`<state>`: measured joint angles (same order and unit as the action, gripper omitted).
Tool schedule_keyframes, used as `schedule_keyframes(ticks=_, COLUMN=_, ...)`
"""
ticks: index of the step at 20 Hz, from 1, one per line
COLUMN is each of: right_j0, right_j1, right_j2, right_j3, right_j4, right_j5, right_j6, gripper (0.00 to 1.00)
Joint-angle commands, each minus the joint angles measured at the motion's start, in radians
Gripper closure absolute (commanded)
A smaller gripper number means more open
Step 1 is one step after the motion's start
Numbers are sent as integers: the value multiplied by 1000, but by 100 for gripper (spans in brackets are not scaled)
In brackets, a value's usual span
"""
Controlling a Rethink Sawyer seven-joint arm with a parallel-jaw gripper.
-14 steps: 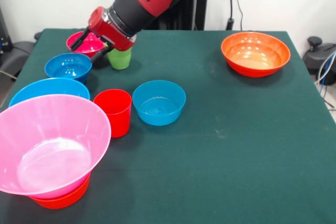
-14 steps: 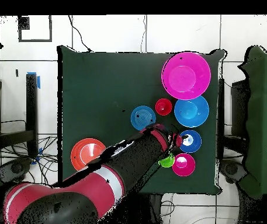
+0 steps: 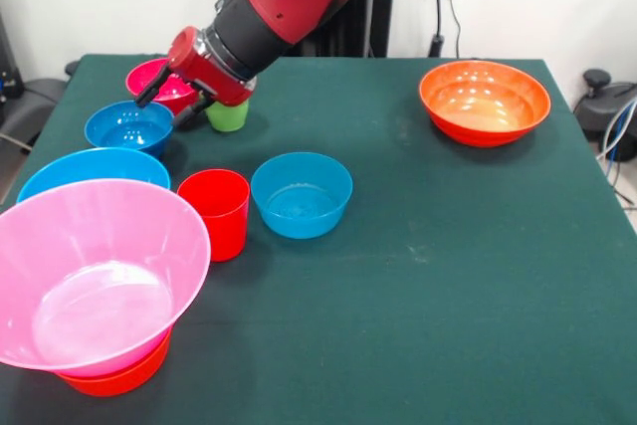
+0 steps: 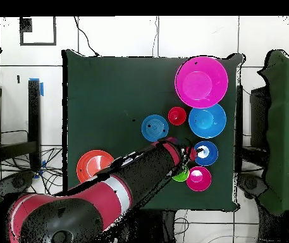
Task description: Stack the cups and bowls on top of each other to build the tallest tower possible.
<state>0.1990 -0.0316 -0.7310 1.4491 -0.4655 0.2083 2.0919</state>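
Note:
My gripper (image 3: 171, 100) is open and empty. It hovers over the gap between the small magenta bowl (image 3: 149, 78) and a small blue bowl (image 3: 128, 126). The light green cup (image 3: 228, 116) stands just behind the wrist, partly hidden. The red cup (image 3: 215, 211) stands next to a mid-size blue bowl (image 3: 301, 194). The tower is the hot-pink bowl (image 3: 100, 271) sitting in an orange bowl (image 3: 111, 378). The large light blue bowl (image 3: 92, 165) stands behind the tower. The second orange bowl (image 3: 485, 102) stands alone. In the overhead view the gripper (image 4: 190, 154) sits beside the small blue bowl (image 4: 205, 153). No purple bowl shows.
The green table (image 3: 448, 276) ends close to the tower at the front left edge. The arm (image 4: 128, 183) crosses the table past the lone orange bowl (image 4: 95, 166) in the overhead view. Cables and chairs stand off the table's sides.
The wrist has lowered and turned a little, and hides more of the green cup. The gripper stays open over the same spot. No bowl or cup has moved.

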Motion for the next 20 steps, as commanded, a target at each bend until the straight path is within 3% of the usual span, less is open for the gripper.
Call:
schedule_keyframes(ticks=1, right_j0=16, right_j1=55, right_j2=89, right_j3=-86, right_j4=88, right_j5=-115, right_j6=196, gripper=0)
schedule_keyframes(ticks=20, right_j0=8, right_j1=88, right_j2=75, right_j3=-108, right_j4=138, right_j5=-182, right_j6=150, gripper=0)
